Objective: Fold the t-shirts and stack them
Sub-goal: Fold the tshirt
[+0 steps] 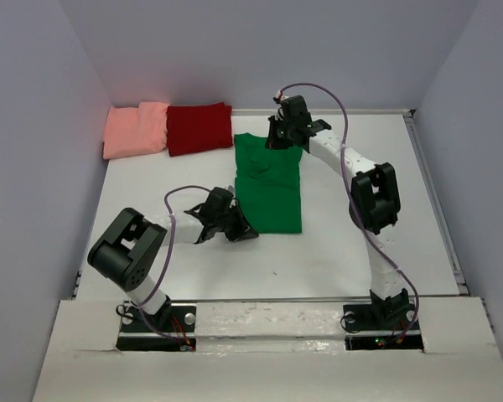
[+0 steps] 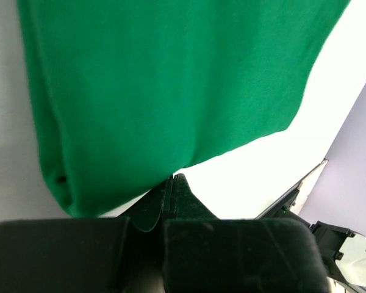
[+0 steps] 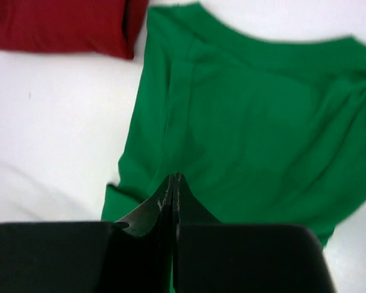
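Green t-shirt (image 1: 268, 188) lies flat on the counter (image 1: 352, 251); salmon-pink t-shirt (image 1: 136, 130) and dark red t-shirt (image 1: 199, 127) sit folded side by side, far left. Left pincer (image 2: 172, 180) at its near edge and right pincer (image 3: 172, 180) over its far end are both pinched tight, seemingly empty.

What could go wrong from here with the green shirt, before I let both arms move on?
1. The left gripper and the right gripper are both shut, the left at the near edge of the green shirt and the right in the air over its far end, but a real pinch cannot be confirmed. A lift might come up empty or take only one layer.
2. The red shirt lies right beside the green one's collar end, so pulling that way could drag its fold open.
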`<state>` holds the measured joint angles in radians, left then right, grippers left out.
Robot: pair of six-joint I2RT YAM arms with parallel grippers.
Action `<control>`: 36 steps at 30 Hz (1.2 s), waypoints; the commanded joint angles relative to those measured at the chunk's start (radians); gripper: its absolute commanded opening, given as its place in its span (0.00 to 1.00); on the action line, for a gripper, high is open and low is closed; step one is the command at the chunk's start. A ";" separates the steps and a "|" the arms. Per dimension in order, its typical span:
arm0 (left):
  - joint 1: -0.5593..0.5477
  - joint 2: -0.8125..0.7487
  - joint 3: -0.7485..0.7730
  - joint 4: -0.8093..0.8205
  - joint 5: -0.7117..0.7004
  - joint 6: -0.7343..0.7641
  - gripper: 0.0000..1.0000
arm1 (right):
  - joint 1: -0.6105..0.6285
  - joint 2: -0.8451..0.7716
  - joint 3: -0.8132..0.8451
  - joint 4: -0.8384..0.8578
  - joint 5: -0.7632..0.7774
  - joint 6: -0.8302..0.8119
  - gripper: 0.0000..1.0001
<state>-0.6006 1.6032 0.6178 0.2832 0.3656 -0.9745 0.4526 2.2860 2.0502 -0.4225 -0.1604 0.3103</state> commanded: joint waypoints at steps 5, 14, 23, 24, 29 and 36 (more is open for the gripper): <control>-0.007 -0.086 0.198 -0.208 -0.050 0.098 0.00 | 0.005 -0.390 -0.341 -0.101 -0.067 0.053 0.20; -0.005 -0.252 0.460 -0.671 -0.353 0.168 0.47 | 0.005 -0.579 -0.536 -0.314 -0.132 0.058 0.93; 0.067 -0.267 0.192 -0.555 -0.243 0.166 0.61 | -0.124 -0.750 -0.993 -0.156 -0.428 0.162 0.93; 0.073 -0.269 0.131 -0.527 -0.216 0.154 0.61 | -0.161 -0.764 -1.022 -0.150 -0.441 0.167 0.93; 0.076 -0.246 0.048 -0.432 -0.198 0.166 0.62 | -0.172 -0.822 -1.117 -0.131 -0.450 0.156 0.93; 0.079 -0.174 0.026 -0.355 -0.177 0.212 0.63 | -0.172 -0.803 -1.193 -0.047 -0.482 0.187 0.85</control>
<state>-0.5217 1.3983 0.6529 -0.1535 0.1570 -0.7990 0.2764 1.4815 0.8875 -0.5461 -0.5995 0.4763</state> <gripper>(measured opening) 0.630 0.855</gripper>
